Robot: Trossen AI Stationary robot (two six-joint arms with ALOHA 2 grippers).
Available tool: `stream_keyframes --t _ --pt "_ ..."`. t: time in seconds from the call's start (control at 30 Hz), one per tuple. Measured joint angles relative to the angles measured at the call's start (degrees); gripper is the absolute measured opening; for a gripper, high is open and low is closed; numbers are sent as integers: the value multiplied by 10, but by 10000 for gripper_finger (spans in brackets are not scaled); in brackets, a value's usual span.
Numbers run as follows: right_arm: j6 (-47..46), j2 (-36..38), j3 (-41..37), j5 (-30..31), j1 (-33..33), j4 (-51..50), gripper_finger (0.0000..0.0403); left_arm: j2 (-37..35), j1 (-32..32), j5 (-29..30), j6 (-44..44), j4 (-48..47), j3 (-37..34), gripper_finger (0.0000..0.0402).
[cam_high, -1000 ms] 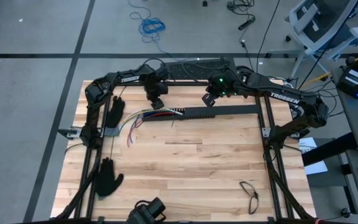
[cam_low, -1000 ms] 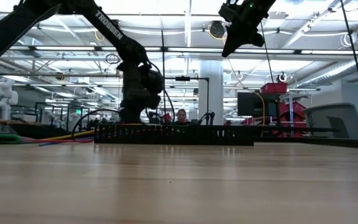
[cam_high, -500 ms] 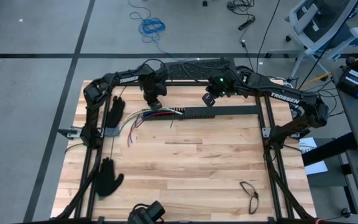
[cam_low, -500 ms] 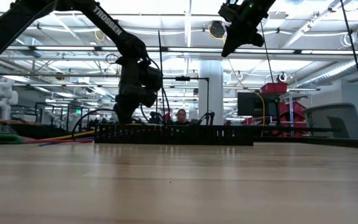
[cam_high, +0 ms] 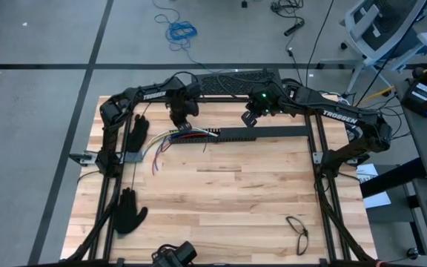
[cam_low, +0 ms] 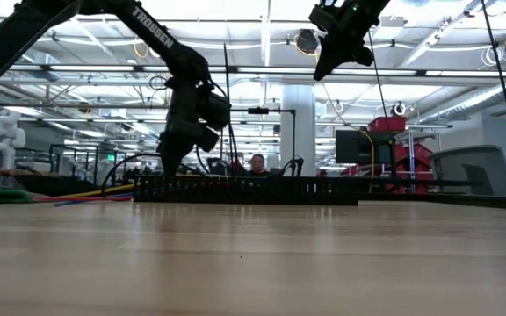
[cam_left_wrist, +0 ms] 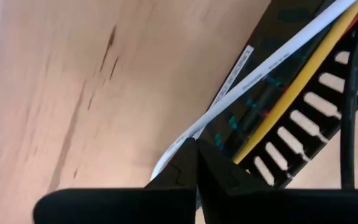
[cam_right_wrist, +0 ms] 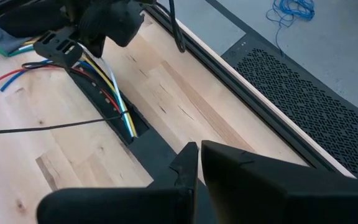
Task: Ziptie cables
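Loosely fanned, the cables (cam_high: 170, 139) lay toward the table's (cam_high: 221, 200) ten o'clock corner in the high view, their red, blue, white and yellow strands running from bare wood at the nine o'clock side into the nine o'clock end of a long black slotted bar (cam_high: 262, 133) that stretched across toward three o'clock. A thin dark ziptie (cam_right_wrist: 48, 129) lay on the wood beside that end of the bar in the right wrist view, trailing away from the wires. The left hand (cam_high: 181, 125) was down at the spot where the wires entered the bar, its fingers clenched together; in the left wrist view the joined tips sat right at a white wire, but whether anything was pinched between them could not be told. The right hand (cam_high: 249, 119) hung clear above the bar, toward its middle, fingers likewise pressed together and grasping nothing. One black glove (cam_high: 138, 133) rested just at nine o'clock of the wire ends, another (cam_high: 127, 211) lay near the table's seven o'clock corner, and a pair of glasses (cam_high: 297, 233) sat well apart near five o'clock. Beyond the table's twelve o'clock edge, a person (cam_low: 255, 164) showed in the room in the low view.
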State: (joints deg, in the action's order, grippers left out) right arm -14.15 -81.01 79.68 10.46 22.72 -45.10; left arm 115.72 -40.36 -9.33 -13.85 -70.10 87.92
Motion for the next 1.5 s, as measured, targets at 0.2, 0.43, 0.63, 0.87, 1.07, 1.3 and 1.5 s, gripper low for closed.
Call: stream_keyframes --t 0.2,0.43,0.63,0.87,1.07,1.3,1.5 --pt "4 0 0 0 0 0 18 0 0 28 0 -30 22 2" --pt "5 0 0 0 0 -1 18 -1 -1 34 -17 -52 26 2" --pt "13 0 0 0 0 -6 18 -42 -31 53 -19 -62 24 2" --pt "16 0 0 0 0 -5 18 -202 -83 -21 38 -4 -55 32" --pt "28 0 0 0 1 4 18 -318 -68 -46 92 107 -204 113" --pt "26 0 0 0 1 4 18 -315 -75 15 120 129 -275 195" --pt "23 0 0 0 2 11 18 -314 -94 27 120 183 -325 201"
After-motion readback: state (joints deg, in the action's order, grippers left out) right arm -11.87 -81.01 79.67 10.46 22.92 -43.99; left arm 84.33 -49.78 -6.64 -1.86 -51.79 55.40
